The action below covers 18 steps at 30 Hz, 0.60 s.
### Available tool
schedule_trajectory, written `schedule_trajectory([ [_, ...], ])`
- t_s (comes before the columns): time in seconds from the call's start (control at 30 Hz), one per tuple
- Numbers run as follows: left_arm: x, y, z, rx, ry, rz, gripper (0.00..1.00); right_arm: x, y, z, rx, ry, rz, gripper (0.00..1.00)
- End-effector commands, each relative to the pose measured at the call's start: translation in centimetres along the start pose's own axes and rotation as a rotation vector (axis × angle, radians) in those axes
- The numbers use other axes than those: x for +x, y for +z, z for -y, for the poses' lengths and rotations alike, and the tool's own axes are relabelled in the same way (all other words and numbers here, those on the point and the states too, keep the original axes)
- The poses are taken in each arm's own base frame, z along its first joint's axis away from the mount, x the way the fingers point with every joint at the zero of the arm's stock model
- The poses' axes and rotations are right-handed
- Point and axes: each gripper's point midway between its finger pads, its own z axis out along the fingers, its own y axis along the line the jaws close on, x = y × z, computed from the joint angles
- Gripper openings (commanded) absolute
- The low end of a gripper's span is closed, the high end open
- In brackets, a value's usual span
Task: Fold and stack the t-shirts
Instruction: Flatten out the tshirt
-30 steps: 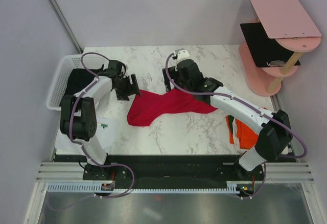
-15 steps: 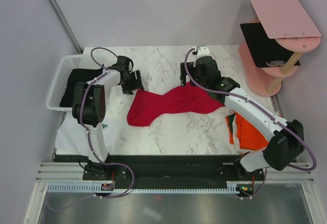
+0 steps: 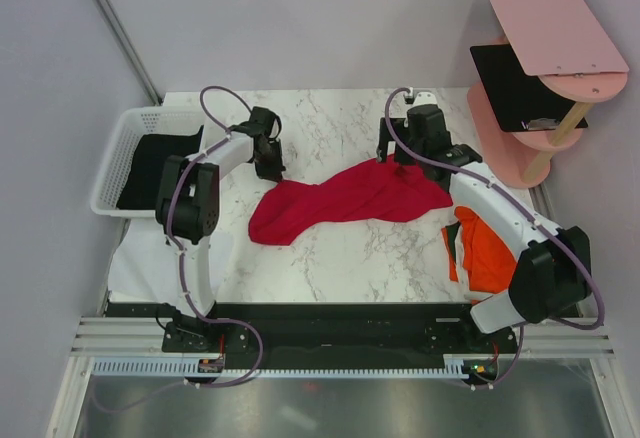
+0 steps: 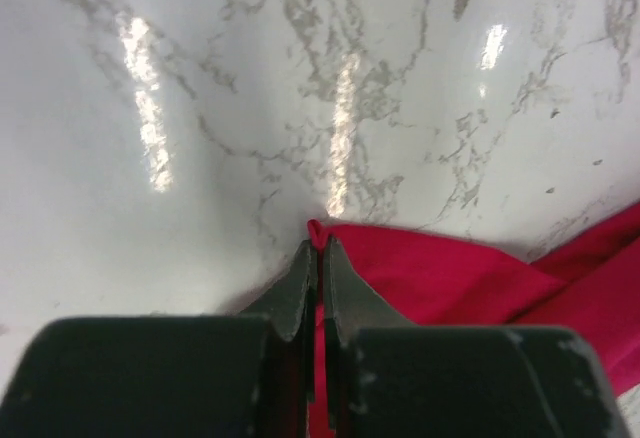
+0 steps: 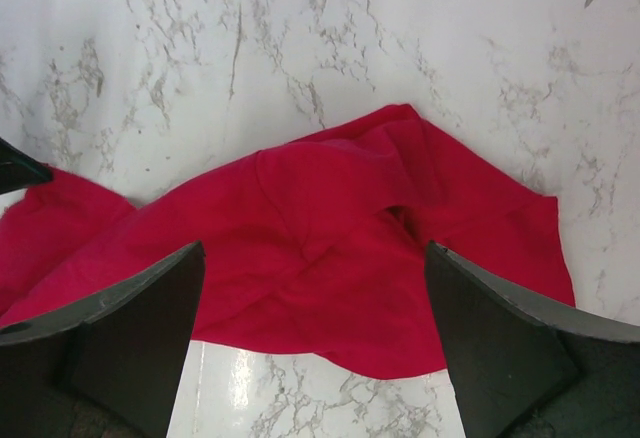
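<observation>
A crimson t-shirt [image 3: 345, 200] lies crumpled across the middle of the marble table [image 3: 330, 118]. My left gripper [image 3: 272, 171] is at its far left corner, shut on a small fold of the red cloth [image 4: 318, 230], with the fingertips [image 4: 300, 268] down at the table. My right gripper [image 3: 400, 155] hovers over the shirt's far right part, jaws wide open and holding nothing. The red cloth [image 5: 330, 228] lies below and between its fingers [image 5: 150, 308]. An orange-red t-shirt [image 3: 482, 255] lies by the right arm. A black t-shirt [image 3: 150, 163] sits in the basket.
A white mesh basket [image 3: 112, 163] stands at the table's left edge. A white sheet [image 3: 145, 263] lies in front of it. A pink tiered stand [image 3: 550, 33] with a flat black board [image 3: 512, 83] is off the far right corner.
The left gripper moved right to the shirt's far left corner and shut on it. The right arm swung right and farther back, and the shirt's right end came into view.
</observation>
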Motion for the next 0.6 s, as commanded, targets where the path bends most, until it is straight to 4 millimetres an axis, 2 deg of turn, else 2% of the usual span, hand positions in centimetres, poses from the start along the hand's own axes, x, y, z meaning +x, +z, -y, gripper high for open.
schedule_trajectory([
  [0.0,-4.2,-6.5,-0.1,-0.063,0.047,0.136,0.02,3.5,2.4,0.8,-0.017,0.058,-0.124,0.97],
  [0.03,-4.8,-7.3,-0.6,-0.105,0.052,0.166,0.02,4.0,2.7,0.6,-0.038,0.07,-0.147,0.97],
  [0.07,-5.8,-8.9,-0.5,-0.107,0.057,0.207,0.02,5.0,3.6,0.8,-0.036,0.075,-0.18,0.97],
  [0.17,-6.7,-11.5,-0.8,-0.141,0.065,0.258,0.02,6.4,5.1,1.4,-0.054,0.116,-0.235,0.97],
  [0.4,-7.7,-16.1,-1.5,-0.162,0.059,0.345,0.02,8.2,7.5,2.6,-0.067,0.189,-0.291,0.97],
  [0.57,-8.4,-18.5,-0.9,-0.148,0.07,0.389,0.02,9.2,10.5,1.6,-0.135,0.262,-0.318,0.95],
])
